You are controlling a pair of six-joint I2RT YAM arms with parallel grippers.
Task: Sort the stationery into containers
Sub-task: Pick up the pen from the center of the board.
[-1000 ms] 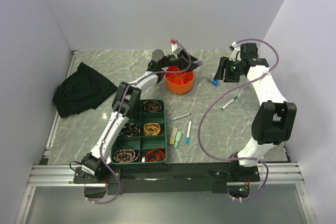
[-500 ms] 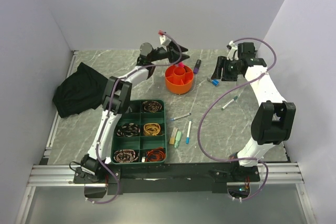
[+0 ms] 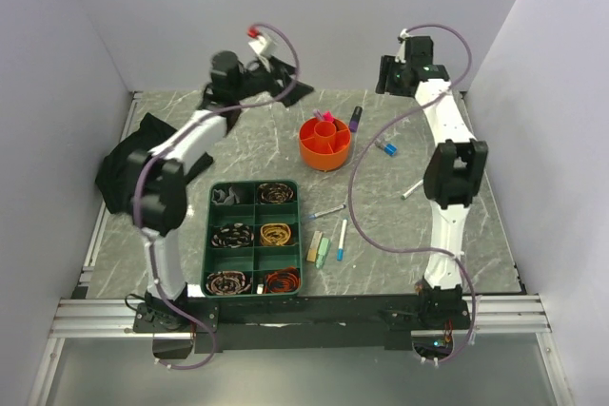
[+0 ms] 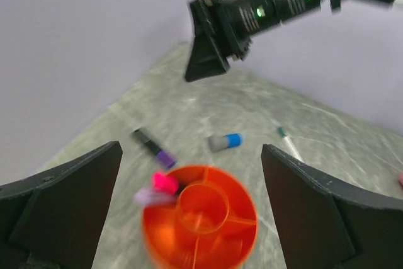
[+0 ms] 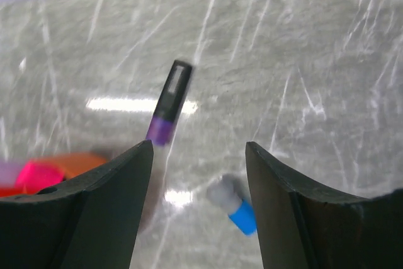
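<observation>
Top external view: the pot (image 3: 324, 145) is seen standing upright toward the far middle of the table (image 3: 400, 225), with a pink marker (image 3: 326, 119) lodged in one of its far sections, its top above the rim. The purple marker (image 3: 355, 119) is found lying just beside the pot on the far right. The blue-capped piece (image 3: 385, 148) lies near it, and a white pen (image 3: 415, 187) lies well apart toward the right. A thin pen (image 3: 328, 211), a blue pen (image 3: 341, 240) and the erasers (image 3: 320, 249) are gathered beside the tray (image 3: 210, 235), so most of the sorting is judged not yet done. The left gripper (image 4: 190, 152) is held high over the pot with its jaws spread wide and nothing between them. The right gripper (image 5: 198, 144) is raised at the far right, its jaws parted and empty, with the purple marker and the blue-capped piece framed below it. Several risks can be foreseen. If the purple marker is approached carelessly, the pot may be nudged or tipped, since the two are so close, and the pink marker could be spilled. The blue-capped piece is small and rounded, so it may be rolled away or squeezed out of a grip. The flat pens may be missed, with the fingers scraped on the table instead. Because both arms are crowded at the far end, a collision is to be feared if both are lowered toward the pot together. The wrist views are blurred, so aim may be misjudged.
</observation>
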